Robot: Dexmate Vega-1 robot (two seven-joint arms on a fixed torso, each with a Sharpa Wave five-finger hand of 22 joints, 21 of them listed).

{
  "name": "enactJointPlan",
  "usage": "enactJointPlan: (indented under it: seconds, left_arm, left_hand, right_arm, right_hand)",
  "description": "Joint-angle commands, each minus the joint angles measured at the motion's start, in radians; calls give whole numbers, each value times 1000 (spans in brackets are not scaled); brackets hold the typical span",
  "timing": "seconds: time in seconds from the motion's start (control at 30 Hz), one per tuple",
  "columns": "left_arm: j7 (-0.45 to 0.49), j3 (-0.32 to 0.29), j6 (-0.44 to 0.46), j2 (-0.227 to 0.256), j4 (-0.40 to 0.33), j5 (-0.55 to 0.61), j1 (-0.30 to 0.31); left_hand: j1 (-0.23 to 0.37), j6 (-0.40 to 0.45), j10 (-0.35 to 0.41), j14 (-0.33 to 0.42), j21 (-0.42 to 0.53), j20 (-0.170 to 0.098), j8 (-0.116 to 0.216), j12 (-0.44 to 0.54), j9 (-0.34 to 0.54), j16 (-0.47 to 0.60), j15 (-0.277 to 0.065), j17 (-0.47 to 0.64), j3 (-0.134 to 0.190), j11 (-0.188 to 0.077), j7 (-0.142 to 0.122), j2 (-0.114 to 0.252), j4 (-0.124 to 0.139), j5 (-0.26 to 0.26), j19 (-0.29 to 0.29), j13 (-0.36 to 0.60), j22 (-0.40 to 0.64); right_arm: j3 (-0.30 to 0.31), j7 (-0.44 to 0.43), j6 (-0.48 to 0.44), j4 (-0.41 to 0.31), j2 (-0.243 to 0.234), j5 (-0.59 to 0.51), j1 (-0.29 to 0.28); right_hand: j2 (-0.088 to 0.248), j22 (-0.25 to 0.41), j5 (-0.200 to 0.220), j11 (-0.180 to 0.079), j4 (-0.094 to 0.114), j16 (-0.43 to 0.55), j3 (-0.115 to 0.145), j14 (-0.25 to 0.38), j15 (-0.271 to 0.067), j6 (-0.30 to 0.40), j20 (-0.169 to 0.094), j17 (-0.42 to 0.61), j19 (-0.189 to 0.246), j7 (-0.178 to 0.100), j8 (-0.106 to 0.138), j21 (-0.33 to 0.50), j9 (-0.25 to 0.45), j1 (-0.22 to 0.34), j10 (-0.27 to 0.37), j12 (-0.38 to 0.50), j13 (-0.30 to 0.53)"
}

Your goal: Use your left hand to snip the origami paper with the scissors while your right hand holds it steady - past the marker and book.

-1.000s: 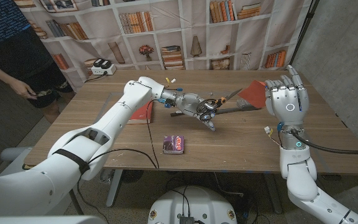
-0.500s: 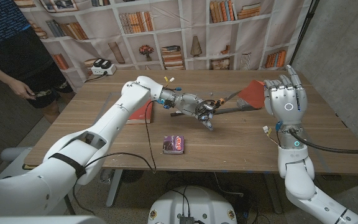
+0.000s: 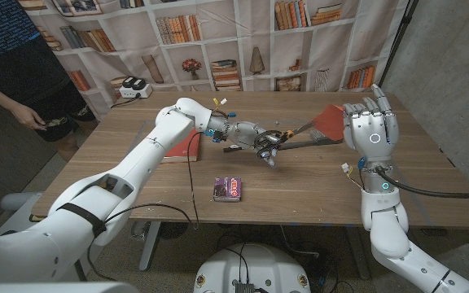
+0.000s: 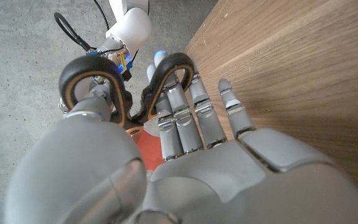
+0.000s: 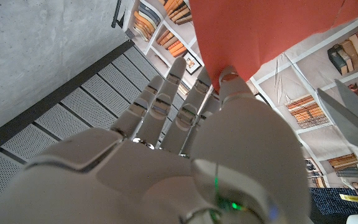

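Note:
My left hand (image 3: 257, 138) grips the scissors (image 3: 301, 135) above the middle of the table, fingers through the black handle loops (image 4: 91, 79). The blades are spread and point right, their tips at the lower edge of the red origami paper (image 3: 330, 122). My right hand (image 3: 370, 130) stands upright at the right side and pinches that paper (image 5: 266, 37) between thumb and fingers, holding it off the table. Two grey blades show beside the paper in the right wrist view. A red book (image 3: 187, 148) lies under my left forearm, behind the scissors hand.
A small purple box (image 3: 229, 189) lies near the table's front middle. A white device (image 3: 133, 87) sits at the far left corner. A person (image 3: 15, 65) stands beyond the table's left end. A bookshelf backdrop closes the far side.
My left hand and the scissors have moved slightly left. My right hand has shifted a little left with the paper.

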Motion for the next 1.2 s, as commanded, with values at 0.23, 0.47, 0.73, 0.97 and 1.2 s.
enactJointPlan:
  seconds: [0.23, 0.47, 0.73, 0.97, 1.2]
  left_arm:
    - [37, 12, -108, 23, 5, -18, 5]
    - [51, 19, -141, 38, -22, -23, 15]
    - [55, 20, -158, 43, -19, -50, 18]
    - [49, 4, -159, 31, 2, -92, 21]
    - [41, -3, -128, 30, -17, -106, 18]
  left_hand:
    - [-43, 9, -20, 43, -2, 2, -10, 2, -5, -2, -41, -3, -66, -16, 8, -12, -6, 23, -10, 6, 1]
    - [-83, 6, -34, 42, -6, 4, -17, 5, -12, 0, -29, -4, -142, -17, 10, -15, -15, 32, -29, 14, 1]
    - [-117, -1, -51, 24, -9, 4, -26, 2, -20, -3, -14, -3, -214, -10, 14, -12, -25, 41, -53, 14, 2]
    - [-128, 1, -49, 26, -6, 3, -28, 2, -24, 0, -15, -2, -245, -10, 14, -8, -30, 46, -55, 11, 2]
    - [-135, 5, -48, 26, -4, 3, -29, 5, -27, 2, -12, -1, -268, -7, 16, -4, -35, 52, -55, 13, 2]
  right_arm:
    - [-12, 41, 5, 3, 1, -38, 18]
    - [0, 54, 2, -2, -6, -38, 15]
    - [8, 40, 10, -19, -12, -47, 14]
    - [13, -101, 22, 10, 37, 9, 23]
    - [7, -171, 35, 37, 50, 45, 36]
  right_hand:
    - [10, 2, 0, 1, 4, -4, 0, 9, -79, 19, -48, 3, -12, -15, 5, -4, 4, 5, 8, -4, 3]
    - [10, 2, 0, 1, 5, -4, 0, 10, -79, 19, -47, 3, -15, -14, 4, -5, 4, 6, 9, -6, 3]
    - [10, 2, -1, 1, 5, -3, -1, 11, -80, 20, -45, 4, -20, -14, 2, -7, 4, 6, 10, -8, 4]
    - [23, 2, 0, 1, 5, -2, 5, 13, -84, 20, -45, 5, -27, -15, -1, -9, 4, 15, 4, -13, 4]
    - [29, 3, -1, 1, 6, -5, 7, 8, -79, 21, -40, 4, -36, -16, -5, -11, 3, 18, -9, -19, 4]
